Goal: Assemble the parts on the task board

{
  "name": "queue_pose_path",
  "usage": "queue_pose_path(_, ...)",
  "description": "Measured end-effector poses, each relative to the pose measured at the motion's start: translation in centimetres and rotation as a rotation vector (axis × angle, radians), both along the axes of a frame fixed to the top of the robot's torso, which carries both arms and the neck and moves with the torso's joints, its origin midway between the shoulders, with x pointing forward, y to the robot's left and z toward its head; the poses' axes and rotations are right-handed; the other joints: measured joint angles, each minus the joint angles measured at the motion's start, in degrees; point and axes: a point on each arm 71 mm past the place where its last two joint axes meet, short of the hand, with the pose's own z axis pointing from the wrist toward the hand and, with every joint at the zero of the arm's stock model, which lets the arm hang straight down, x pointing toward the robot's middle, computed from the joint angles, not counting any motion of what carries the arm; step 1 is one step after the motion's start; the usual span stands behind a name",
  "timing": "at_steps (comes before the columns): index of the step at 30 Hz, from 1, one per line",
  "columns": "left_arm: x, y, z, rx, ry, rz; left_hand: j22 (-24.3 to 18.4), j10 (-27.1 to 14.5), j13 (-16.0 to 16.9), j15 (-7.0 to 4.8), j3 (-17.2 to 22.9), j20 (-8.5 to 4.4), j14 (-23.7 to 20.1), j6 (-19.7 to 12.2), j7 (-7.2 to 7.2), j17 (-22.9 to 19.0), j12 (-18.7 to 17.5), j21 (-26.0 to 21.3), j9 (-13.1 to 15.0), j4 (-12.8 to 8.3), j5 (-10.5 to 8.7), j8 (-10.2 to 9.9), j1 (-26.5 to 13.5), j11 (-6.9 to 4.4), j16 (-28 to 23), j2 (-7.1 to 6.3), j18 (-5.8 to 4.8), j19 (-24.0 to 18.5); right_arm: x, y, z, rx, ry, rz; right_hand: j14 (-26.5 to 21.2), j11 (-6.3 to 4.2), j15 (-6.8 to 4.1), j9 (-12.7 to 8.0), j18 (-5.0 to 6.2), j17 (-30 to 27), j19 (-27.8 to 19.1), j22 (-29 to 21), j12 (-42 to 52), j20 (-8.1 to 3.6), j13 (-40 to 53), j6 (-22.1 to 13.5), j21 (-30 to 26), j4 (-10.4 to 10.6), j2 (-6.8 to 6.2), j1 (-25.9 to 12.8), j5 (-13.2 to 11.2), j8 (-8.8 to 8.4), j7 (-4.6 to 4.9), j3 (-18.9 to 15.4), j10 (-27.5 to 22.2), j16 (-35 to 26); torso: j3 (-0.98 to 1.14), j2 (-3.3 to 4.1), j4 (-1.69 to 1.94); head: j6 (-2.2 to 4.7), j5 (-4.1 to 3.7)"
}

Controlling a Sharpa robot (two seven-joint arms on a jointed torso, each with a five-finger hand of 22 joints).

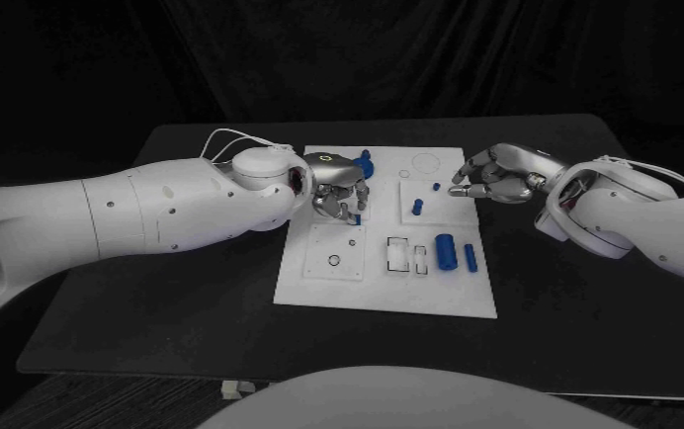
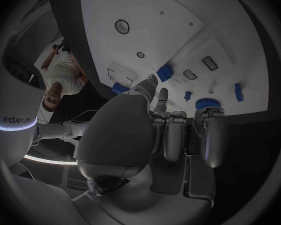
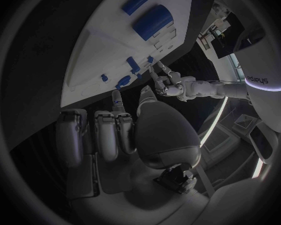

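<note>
Blue parts [image 1: 446, 251] on the white task board [image 1: 321, 291] could be knocked or tipped if the left hand [image 1: 336, 192] were lowered carelessly; its fingers are pointed down around a small blue peg [image 1: 355, 218], though a grip cannot be confirmed. The right hand [image 1: 496, 177], fingers curled with nothing seen in them, is held over the board's far right edge, near an upright blue piece [image 1: 416, 206].

The left hand [image 1: 338, 190] hangs over the upper left of the task board [image 1: 387, 291], blocking the way there. The right hand [image 1: 494, 178] sits at the board's upper right edge. Between them is an open gap with two small blue pegs [image 1: 416, 206]. Two blue cylinders [image 1: 457, 252] lie in the lower right. The lower left looks flat and open.
</note>
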Motion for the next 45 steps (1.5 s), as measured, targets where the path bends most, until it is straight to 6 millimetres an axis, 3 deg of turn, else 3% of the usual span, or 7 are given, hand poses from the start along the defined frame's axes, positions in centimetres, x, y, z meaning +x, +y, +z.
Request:
queue_pose_path(7, 0.3, 0.0, -0.3, 0.032, 0.010, 0.015, 0.0, 0.0, 0.0, 0.00, 0.0, 0.00, 0.0, 1.2, -0.11, 0.0, 0.0, -0.4, -0.3, 0.3, 0.00, 0.6, 0.0, 0.00, 0.0, 0.00, 0.00, 0.0, 0.0, -0.1, -0.1, -0.001, 0.001, -0.002, 0.0, 0.00, 0.00, 0.0, 0.00, 0.0, 0.0, 0.0, 0.0, 0.00, 0.0, 0.0, 0.0, -0.2, 0.00, 0.0, 0.0, 0.00, 0.00, -0.2, 0.0, 0.0, 0.03, 0.00, -0.02, 0.00, -0.03)
queue_pose_path(15, 0.7, -0.1, -0.5, 0.046, 0.007, 0.029, 0.0, -0.2, 0.0, 0.20, 0.3, 0.38, 0.2, 0.9, 0.23, 0.0, 0.0, -0.6, -1.6, 0.1, 1.78, 0.0, 0.6, 0.20, 0.0, 0.61, -0.01, 0.0, 0.0, -0.1, -0.1, -0.001, 0.002, -0.002, 0.0, 0.00, 0.00, 0.0, 0.00, 0.0, 0.0, 0.0, 0.0, 0.00, 0.0, 0.0, 0.0, -0.2, 0.00, 0.0, 0.0, 0.00, 0.00, -0.2, 0.0, 0.0, 0.05, -0.01, -0.03, 0.00, -0.05)
queue_pose_path(45, 0.8, -0.3, -1.1, 0.082, 0.046, 0.014, 0.0, 0.0, 0.0, 0.40, 0.5, 0.37, 0.0, 0.2, 0.54, 0.0, 0.0, -1.1, -3.1, -0.2, 2.28, -0.7, 0.8, 0.39, 0.0, 0.85, -0.01, 0.0, 0.0, -0.1, -0.2, -0.002, 0.006, -0.002, 0.0, 0.00, 0.00, 0.0, 0.00, 0.0, 0.0, 0.0, 0.0, 0.00, 0.0, 0.0, -0.2, -0.2, -0.02, 0.0, 0.0, 0.00, 0.00, -0.2, 0.0, 0.0, 0.08, -0.05, -0.03, 0.00, 0.08)
